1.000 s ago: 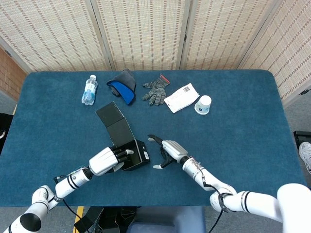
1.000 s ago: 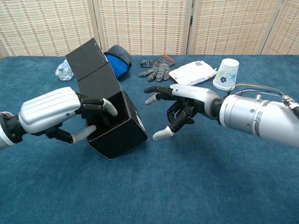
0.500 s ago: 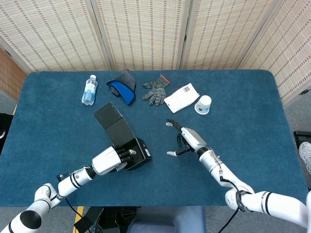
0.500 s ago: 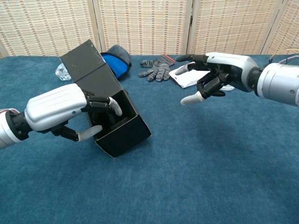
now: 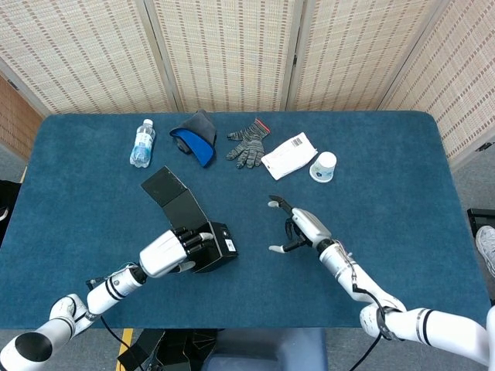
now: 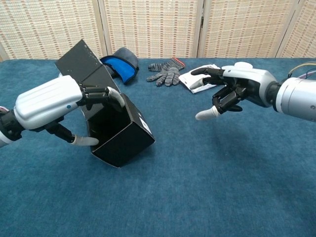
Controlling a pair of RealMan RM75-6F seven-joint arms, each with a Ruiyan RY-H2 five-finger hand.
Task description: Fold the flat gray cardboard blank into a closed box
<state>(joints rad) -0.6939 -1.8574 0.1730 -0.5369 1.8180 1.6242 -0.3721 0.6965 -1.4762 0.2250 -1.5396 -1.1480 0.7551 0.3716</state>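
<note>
The box (image 6: 118,136), partly folded and open, is set tilted on the table (image 5: 402,193) near the front left, its long flap (image 5: 166,189) raised toward the bottle (image 5: 142,143). It is gripped by the left hand (image 6: 54,106), fingers hooked over the upper wall and thumb at the lower edge. The right hand (image 6: 232,89) is held above the table, well apart from the box, fingers spread and holding nothing. Along the far edge are laid a cap (image 5: 195,139), a glove (image 5: 247,143), a packet (image 5: 288,155) and a cup (image 5: 323,165)
</note>
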